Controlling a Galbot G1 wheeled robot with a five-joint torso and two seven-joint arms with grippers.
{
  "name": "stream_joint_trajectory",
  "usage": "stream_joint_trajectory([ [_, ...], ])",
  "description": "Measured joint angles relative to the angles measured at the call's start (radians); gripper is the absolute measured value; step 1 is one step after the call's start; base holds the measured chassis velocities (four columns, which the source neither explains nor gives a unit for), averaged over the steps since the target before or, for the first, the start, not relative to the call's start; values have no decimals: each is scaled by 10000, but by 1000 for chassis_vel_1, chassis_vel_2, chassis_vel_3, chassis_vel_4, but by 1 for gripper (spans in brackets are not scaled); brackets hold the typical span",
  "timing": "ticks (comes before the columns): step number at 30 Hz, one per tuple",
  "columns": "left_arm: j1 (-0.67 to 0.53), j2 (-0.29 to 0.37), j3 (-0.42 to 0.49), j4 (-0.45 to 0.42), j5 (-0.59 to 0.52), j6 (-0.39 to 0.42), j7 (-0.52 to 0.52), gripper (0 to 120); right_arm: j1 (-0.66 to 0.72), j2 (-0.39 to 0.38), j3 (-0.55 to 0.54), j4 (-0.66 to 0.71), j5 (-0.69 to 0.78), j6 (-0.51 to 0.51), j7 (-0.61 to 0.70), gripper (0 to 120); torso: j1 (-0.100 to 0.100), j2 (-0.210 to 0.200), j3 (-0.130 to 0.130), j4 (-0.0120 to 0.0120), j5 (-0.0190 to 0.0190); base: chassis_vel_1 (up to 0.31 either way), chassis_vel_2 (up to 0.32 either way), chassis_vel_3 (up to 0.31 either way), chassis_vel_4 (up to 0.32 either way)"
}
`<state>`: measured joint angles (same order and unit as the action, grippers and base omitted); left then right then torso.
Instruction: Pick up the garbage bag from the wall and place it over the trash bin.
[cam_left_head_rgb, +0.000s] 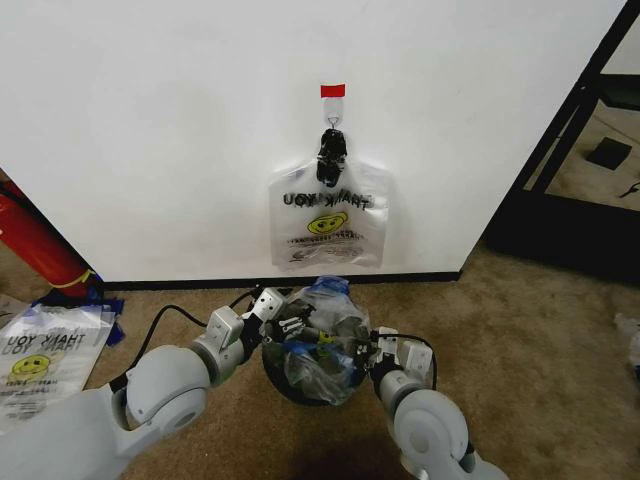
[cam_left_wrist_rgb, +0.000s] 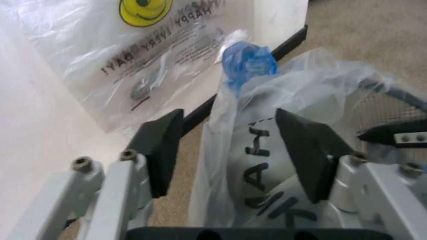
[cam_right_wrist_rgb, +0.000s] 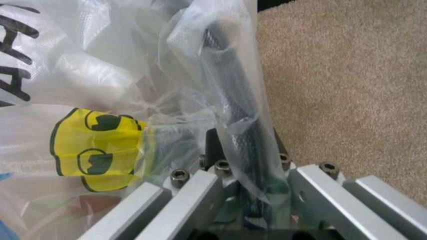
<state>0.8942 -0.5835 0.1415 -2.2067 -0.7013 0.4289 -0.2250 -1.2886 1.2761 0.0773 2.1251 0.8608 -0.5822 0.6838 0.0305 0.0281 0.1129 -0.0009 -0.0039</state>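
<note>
A: What is the room like?

B: Tan carpet (cam_left_head_rgb: 540, 330) covers the floor, and a plain white wall (cam_left_head_rgb: 150, 130) with a black baseboard (cam_left_head_rgb: 180, 283) stands at the far side. A small red tape strip (cam_left_head_rgb: 332, 91) sits high on the wall, and a black hook clip (cam_left_head_rgb: 331, 152) hangs just below it. A long red cylinder (cam_left_head_rgb: 35, 240) leans at the far left, and a flat printed plastic bag (cam_left_head_rgb: 40, 355) lies on the carpet at the near left.

A: And the bags?

B: There are 2 more. A see-through bag with a yellow smiley face (cam_left_head_rgb: 328, 222) hangs from the clip, flat against the wall. The thin see-through garbage bag with black lettering and blue-tinted sides (cam_left_head_rgb: 325, 345) is bunched over the small round dark trash bin (cam_left_head_rgb: 290, 385), which stands on the carpet near the wall, below the hanging bag.

A: The grippers?

B: The left gripper (cam_left_wrist_rgb: 230, 150) is at the bin's left rim, fingers spread apart, with a fold of the garbage bag between them. The right gripper (cam_right_wrist_rgb: 243, 165) is at the right rim, its fingers clamped on the plastic.
</note>
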Motion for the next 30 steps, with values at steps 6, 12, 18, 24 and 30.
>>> stream_joint_trajectory([
  [6,72,-34,10,84,66,-12,66,34,6,28,-24,0,21,-6,93,0,0,0,0,0,0,0,0,0,0],
  [12,116,-90,55,137,161,-80,71,10,-17,70,-76,-13,14,-7,140,0,0,0,0,0,0,0,0,0,0],
  [18,-28,-208,11,215,-59,-121,-41,0,-63,51,-75,18,1,-11,143,0,0,0,0,1,0,0,0,0,0],
  [24,-282,-275,-61,234,-820,81,-412,0,-174,40,-72,46,-85,-10,115,0,0,0,0,0,1,0,0,0,0],
  [30,-595,-313,-102,731,-2048,733,-999,0,-370,2,-86,202,-250,36,-82,0,0,0,0,1,0,0,0,0,0],
])
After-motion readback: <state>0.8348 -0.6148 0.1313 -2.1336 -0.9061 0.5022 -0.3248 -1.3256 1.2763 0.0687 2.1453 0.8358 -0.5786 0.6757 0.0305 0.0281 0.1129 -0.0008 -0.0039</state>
